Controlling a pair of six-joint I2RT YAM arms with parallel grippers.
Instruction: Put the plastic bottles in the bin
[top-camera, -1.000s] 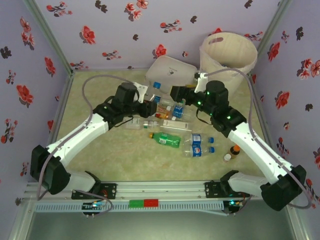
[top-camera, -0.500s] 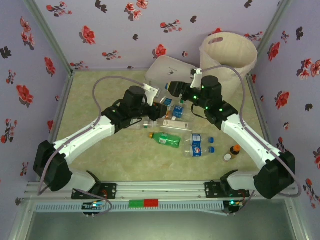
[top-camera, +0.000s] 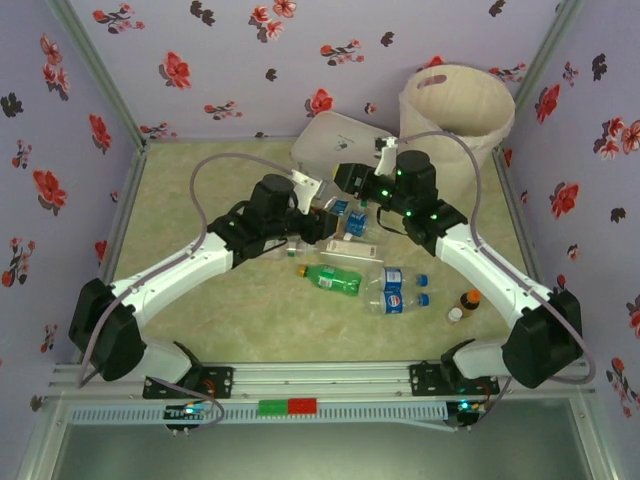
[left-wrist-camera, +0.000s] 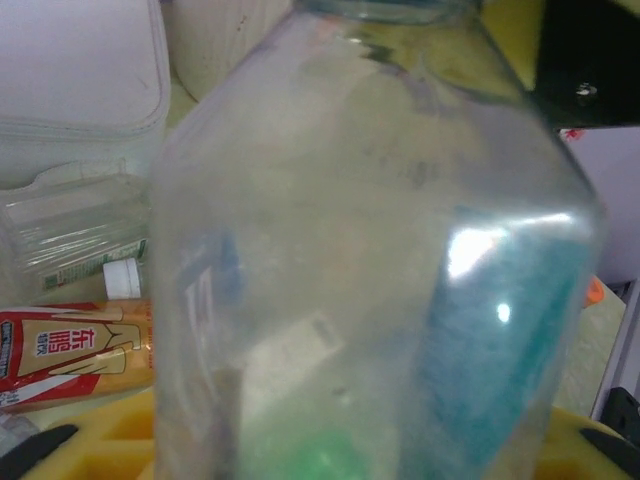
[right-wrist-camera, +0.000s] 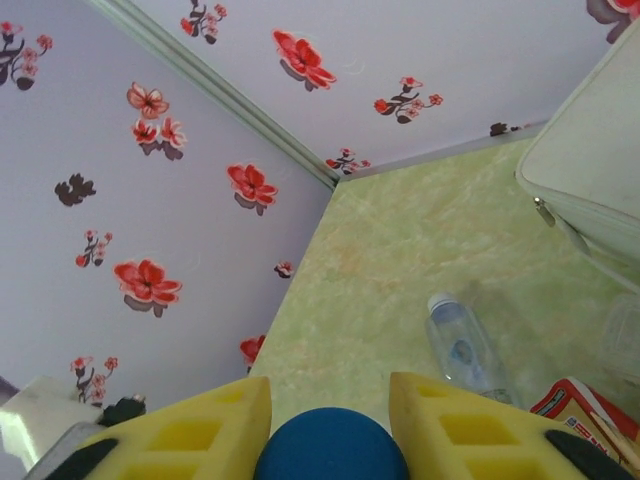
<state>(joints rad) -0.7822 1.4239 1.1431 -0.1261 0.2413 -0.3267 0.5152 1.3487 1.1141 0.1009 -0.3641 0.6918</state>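
**Two arms meet over the bottle heap, bin stands in the corner**

Both arms reach in over the middle of the mottled green worktop, where the bottles lie in a loose heap. The right gripper is pressed together on a blue cap, with its yellow fingers tight against either side. The bottle under that cap is hidden from the wrist camera.

The left gripper sits close by, pointing toward the right arm. A clear bottle is so close to its wrist camera that I cannot tell whether the jaws are pinching it or standing apart. Past that bottle, a red-labelled bottle lies on its side.

The bin stands upright in the far right corner of the worktop, apart from the heap. A white case rests just left of it by the far edge.

A green bottle and a blue-labelled bottle lie on their sides next to each other, between the heap and the near edge. A small brown bottle with an orange cap stands near the right edge. A slim bottle lies alone on bare worktop near the case
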